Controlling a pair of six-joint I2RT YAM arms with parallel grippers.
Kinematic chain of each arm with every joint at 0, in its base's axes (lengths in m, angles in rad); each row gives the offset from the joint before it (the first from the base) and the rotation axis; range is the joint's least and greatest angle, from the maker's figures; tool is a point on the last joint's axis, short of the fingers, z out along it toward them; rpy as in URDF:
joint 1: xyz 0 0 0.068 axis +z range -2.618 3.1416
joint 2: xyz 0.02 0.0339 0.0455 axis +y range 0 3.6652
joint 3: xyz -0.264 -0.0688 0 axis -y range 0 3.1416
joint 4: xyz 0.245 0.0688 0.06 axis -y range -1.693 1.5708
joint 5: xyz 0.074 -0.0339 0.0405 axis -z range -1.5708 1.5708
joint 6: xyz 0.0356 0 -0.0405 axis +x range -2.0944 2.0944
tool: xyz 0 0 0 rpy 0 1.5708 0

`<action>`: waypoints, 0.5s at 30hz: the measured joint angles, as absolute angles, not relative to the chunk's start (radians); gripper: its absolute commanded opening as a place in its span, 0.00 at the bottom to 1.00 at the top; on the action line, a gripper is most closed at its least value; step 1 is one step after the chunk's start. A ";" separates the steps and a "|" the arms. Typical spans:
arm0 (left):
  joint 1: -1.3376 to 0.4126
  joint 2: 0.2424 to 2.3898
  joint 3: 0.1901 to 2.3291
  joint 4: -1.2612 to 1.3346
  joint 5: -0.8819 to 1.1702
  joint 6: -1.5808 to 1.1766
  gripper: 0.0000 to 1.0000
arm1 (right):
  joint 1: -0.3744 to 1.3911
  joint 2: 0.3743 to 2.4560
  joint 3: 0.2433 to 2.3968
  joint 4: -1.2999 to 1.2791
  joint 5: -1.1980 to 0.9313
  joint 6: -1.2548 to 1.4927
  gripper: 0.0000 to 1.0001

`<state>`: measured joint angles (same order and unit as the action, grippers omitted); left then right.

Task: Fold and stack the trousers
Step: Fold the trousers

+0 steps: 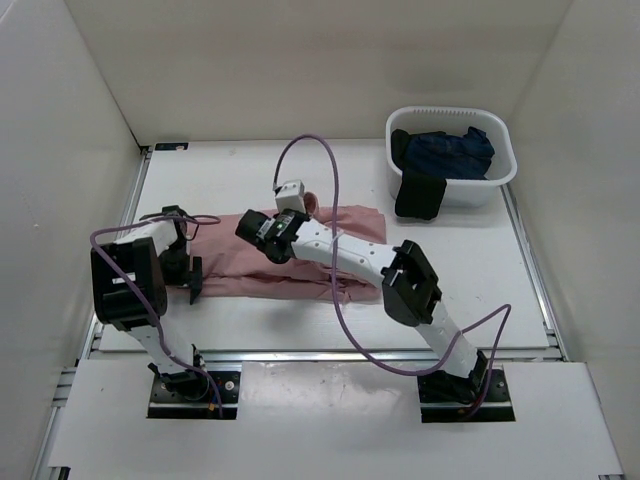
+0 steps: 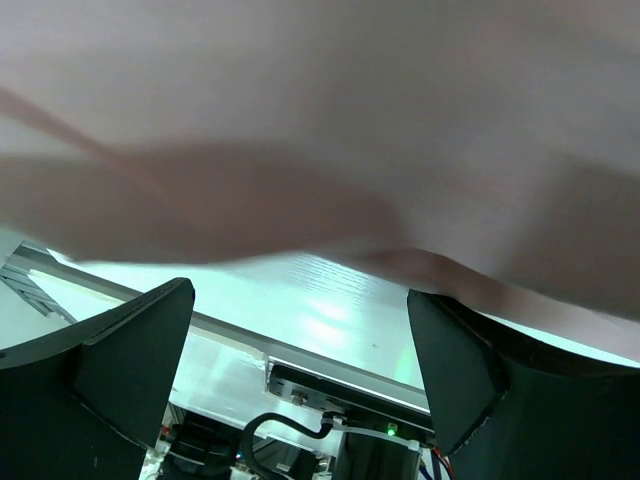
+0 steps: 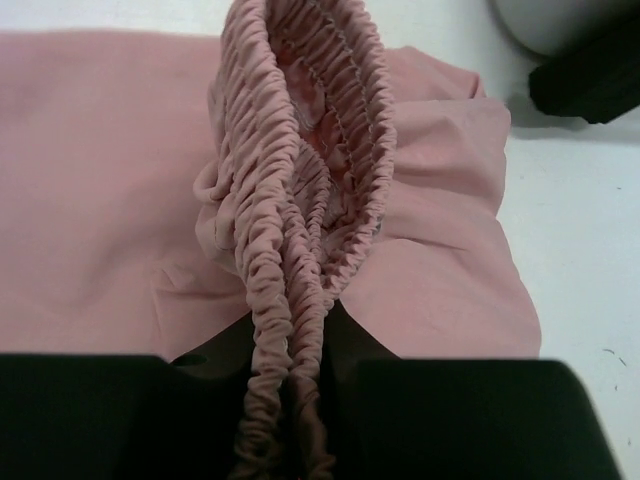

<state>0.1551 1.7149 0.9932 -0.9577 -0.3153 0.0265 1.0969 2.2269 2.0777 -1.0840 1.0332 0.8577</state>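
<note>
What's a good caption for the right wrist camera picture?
Right gripper with jaws shut on the pink trousers' ruffly waistband.

The trousers (image 1: 250, 275) lie across the middle of the table (image 1: 480, 290), reaching from left of centre to right of centre in the top view. The left gripper (image 1: 193, 279) is at their left end, in the left middle of the frame. In the left wrist view the cloth fills the upper half, above the two fingers (image 2: 120, 370), which stand wide apart.

The right arm (image 1: 360, 262) lies over the trousers, and the right gripper (image 1: 300, 210) is at their far edge, near the centre. In the right wrist view the waistband (image 3: 300, 200) rises from the bottom centre, pinched there between the fingers.

The tub (image 1: 505, 170) stands in the upper right, close beside the trousers. A garment (image 1: 455, 150) lies in it, and one part hangs over its near wall.
</note>
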 measured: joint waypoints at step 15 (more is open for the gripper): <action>0.168 1.723 1.001 -0.965 -0.307 0.028 1.00 | 1.192 2.035 1.802 -0.695 0.662 0.316 0.92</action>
<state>0.1684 1.7229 1.0008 -0.9646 -0.3069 0.0277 1.1915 2.0354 1.8023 -0.6952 0.6617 0.3161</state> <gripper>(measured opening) 0.998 0.962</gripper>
